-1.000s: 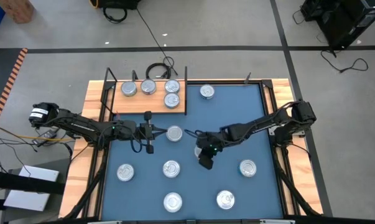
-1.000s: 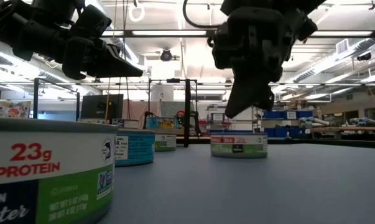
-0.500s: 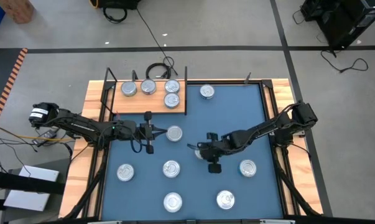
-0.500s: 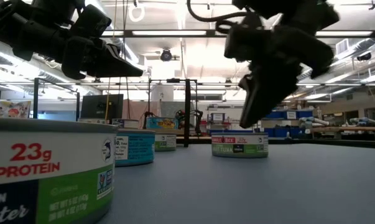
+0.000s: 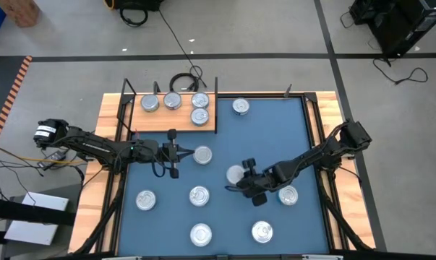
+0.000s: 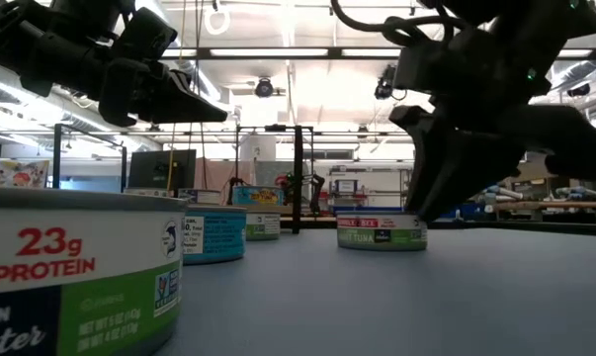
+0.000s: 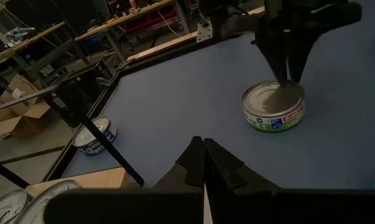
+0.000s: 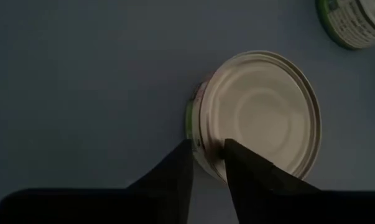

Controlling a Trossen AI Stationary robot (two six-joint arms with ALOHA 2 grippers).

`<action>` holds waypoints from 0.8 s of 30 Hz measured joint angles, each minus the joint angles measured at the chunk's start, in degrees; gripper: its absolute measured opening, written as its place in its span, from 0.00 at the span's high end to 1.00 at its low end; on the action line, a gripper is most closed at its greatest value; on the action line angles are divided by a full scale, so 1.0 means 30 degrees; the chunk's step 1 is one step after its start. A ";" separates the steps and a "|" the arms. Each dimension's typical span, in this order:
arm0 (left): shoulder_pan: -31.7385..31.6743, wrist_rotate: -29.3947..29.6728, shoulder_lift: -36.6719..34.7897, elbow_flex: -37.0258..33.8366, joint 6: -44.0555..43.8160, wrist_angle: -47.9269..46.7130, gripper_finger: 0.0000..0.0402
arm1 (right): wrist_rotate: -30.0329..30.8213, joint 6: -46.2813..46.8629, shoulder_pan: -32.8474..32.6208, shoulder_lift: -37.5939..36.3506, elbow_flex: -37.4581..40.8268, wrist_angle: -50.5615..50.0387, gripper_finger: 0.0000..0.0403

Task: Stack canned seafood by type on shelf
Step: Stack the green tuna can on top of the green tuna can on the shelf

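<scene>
Several silver tins stand on the wooden shelf point(image 5: 173, 115) at the table's far left. Others rest on their bases on the blue mat point(image 5: 275, 137). My left gripper point(image 5: 183, 153) hovers shut above the mat, just left of one tin point(image 5: 202, 154); that tin is hidden in its wrist view. My right gripper point(image 8: 208, 144) points down over the near-right edge of a green-labelled tin point(image 5: 236, 173). Its fingers stand a narrow gap apart, one above the lid point(image 8: 262, 118) and one outside the rim. My right gripper comes at the green-labelled tin from above, pointing down at its rim point(image 8: 196, 134). Whether its fingertips point(image 7: 288, 78) touch the rim or lid, I cannot tell. The tin sits flat on the mat.
More tins lie near the right gripper: one close to its right point(image 5: 288, 195), others toward the near edge point(image 5: 262, 231), point(image 5: 201, 233), point(image 5: 199, 195), point(image 5: 145, 200). A tin point(image 5: 240, 107) sits by the far edge. Black uprights point(image 5: 216, 90) stand at the shelf's corners.
My right gripper has swung toward the table's near-right and turned about, coming off the top of the green-labelled tin. The tin's lid, covered a second ago, now shows in the high view, and the tin stays where it was.
</scene>
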State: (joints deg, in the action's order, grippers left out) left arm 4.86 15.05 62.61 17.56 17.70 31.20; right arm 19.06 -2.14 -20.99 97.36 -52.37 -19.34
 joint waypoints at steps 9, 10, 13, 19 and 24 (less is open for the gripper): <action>0.0000 0.0000 0.0000 -0.0004 0.0000 0.0097 0.99 | -0.0759 0.1152 0.0808 -0.0051 0.0134 0.0279 0.89; 0.0000 0.0000 0.0000 -0.0006 0.0001 0.0095 0.99 | -0.0801 0.1160 0.0863 -0.0051 0.0134 0.0279 0.92; 0.0000 -0.0007 0.0000 0.0002 -0.0002 0.0095 0.99 | -0.1352 0.1448 0.1075 -0.0051 -0.0013 0.0183 0.98; 0.0000 -0.0007 0.0000 -0.0001 0.0004 0.0092 0.99 | -0.4571 0.3807 0.2039 0.0029 -0.1064 -0.0135 0.99; 0.0000 -0.0015 0.0000 -0.0005 -0.0002 0.0087 0.99 | -0.6352 0.5434 0.2784 0.0029 -0.1839 -0.0078 0.99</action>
State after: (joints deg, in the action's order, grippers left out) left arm 4.86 15.00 62.61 17.54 17.69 31.46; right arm 0.00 14.16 -12.64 97.45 -57.88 -19.57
